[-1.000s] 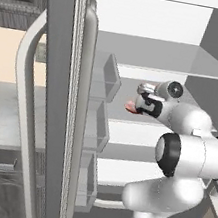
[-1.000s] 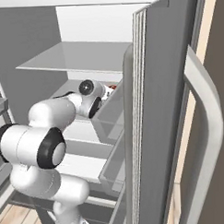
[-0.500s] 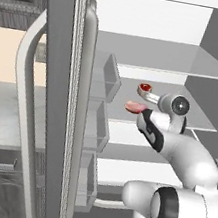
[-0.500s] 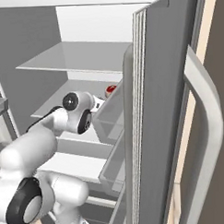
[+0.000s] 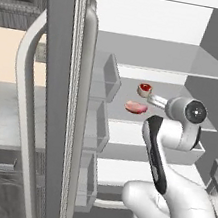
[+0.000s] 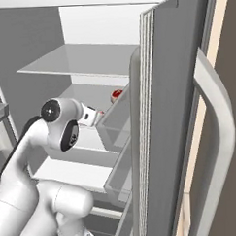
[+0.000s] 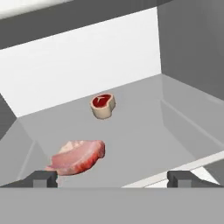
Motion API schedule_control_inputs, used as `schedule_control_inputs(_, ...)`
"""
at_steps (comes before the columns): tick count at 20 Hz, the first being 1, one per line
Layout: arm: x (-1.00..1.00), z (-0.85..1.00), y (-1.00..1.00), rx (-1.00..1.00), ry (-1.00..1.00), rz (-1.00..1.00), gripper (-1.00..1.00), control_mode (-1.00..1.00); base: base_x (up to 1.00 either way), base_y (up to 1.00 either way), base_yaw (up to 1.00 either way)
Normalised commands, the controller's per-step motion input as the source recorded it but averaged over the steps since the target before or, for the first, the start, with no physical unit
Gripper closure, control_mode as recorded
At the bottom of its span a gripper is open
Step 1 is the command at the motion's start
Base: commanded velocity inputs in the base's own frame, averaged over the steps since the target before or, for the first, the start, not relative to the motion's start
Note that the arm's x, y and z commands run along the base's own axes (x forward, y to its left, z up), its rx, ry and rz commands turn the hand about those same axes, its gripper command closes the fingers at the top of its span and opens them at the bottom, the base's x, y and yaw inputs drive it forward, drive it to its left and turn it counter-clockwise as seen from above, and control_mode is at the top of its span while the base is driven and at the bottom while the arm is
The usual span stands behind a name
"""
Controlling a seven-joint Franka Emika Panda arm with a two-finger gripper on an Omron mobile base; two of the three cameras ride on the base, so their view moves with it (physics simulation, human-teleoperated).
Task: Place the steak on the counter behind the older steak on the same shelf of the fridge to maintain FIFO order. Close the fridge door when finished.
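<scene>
Steak (image 7: pixel 103 106) behind older steak (image 7: pixel 78 157) on grey fridge shelf (image 7: pixel 144 144); gripper (image 7: pixel 112 178) apart, empty.

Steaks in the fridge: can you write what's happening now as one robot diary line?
steak: on shelf, behind older steak, apart | gripper: open, empty | fridge door: open, not yet closed

Flat, even rendered light — soft shadows (no glare), slightly coarse, sharp throughout.
</scene>
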Motion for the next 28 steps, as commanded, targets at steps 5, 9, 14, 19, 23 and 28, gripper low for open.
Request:
schedule_control_inputs(5,-0.99,0.15,0.35,0.04,0.03,0.00,-1.00,-1.00,0.00,0.00,0.00)
schedule_control_inputs(9,-0.96,0.06,0.29,0.01,0.03,0.00,-1.00,-1.00,0.00,0.00,0.00)
schedule_control_inputs(14,-0.38,-0.03,0.19,0.00,0.10,0.00,-1.00,-1.00,0.00,0.00,0.00)
schedule_control_inputs(19,0.00,-0.05,0.01,0.00,0.01,0.01,-1.00,-1.00,0.00,0.00,0.00)
schedule_control_inputs(23,-0.12,-0.03,0.00,0.00,0.03,-0.02,-1.00,-1.00,0.00,0.00,0.00)
schedule_control_inputs(28,0.00,0.00,0.00,0.00,0.00,0.00,-1.00,1.00,-0.77,0.00,-0.10)
